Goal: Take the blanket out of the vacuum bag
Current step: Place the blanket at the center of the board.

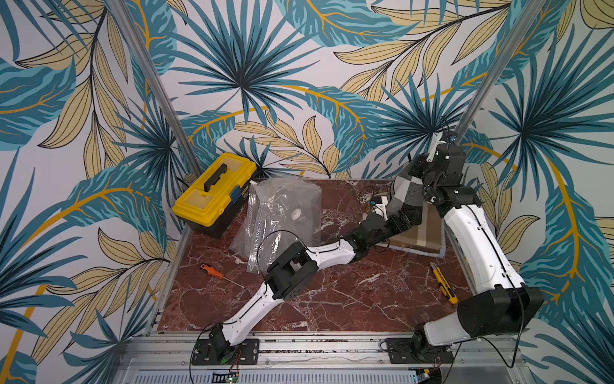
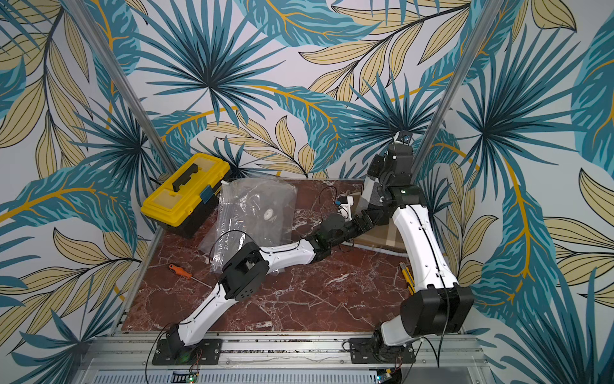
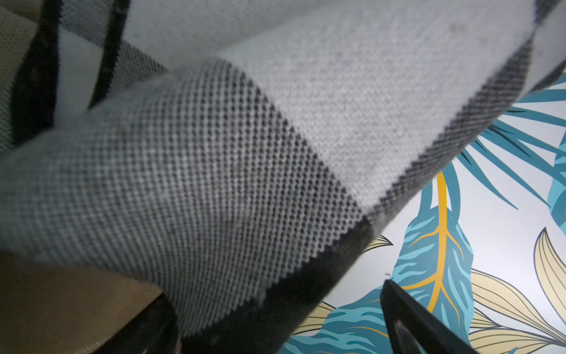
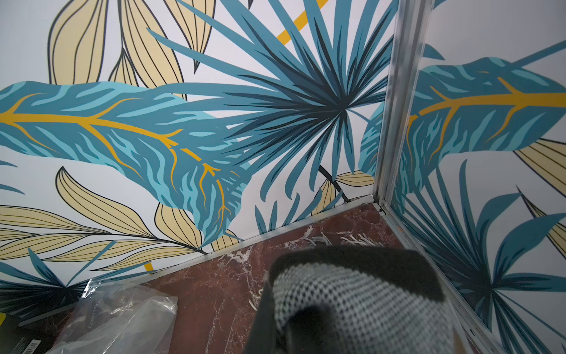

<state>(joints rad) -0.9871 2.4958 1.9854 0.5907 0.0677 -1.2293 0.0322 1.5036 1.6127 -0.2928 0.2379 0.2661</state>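
The clear vacuum bag (image 1: 282, 216) (image 2: 255, 212) lies crumpled on the marble table, behind the left arm. The plaid grey, black and beige blanket (image 1: 422, 232) (image 2: 382, 237) is outside the bag at the back right, partly folded on the table. My right gripper (image 1: 415, 174) (image 2: 377, 174) is shut on a raised corner of it; the woven cloth (image 4: 352, 294) covers the gripper (image 4: 306, 334). My left gripper (image 1: 403, 217) (image 2: 367, 219) stands open at the hanging part. The cloth (image 3: 245, 153) hangs between the gripper's fingers, which are wide apart.
A yellow toolbox (image 1: 214, 194) stands at the back left, next to the bag. An orange screwdriver (image 1: 216, 274) lies on the left of the table, a yellow utility knife (image 1: 443, 282) by the right edge. A metal post (image 4: 395, 122) and the walls close off the back right corner.
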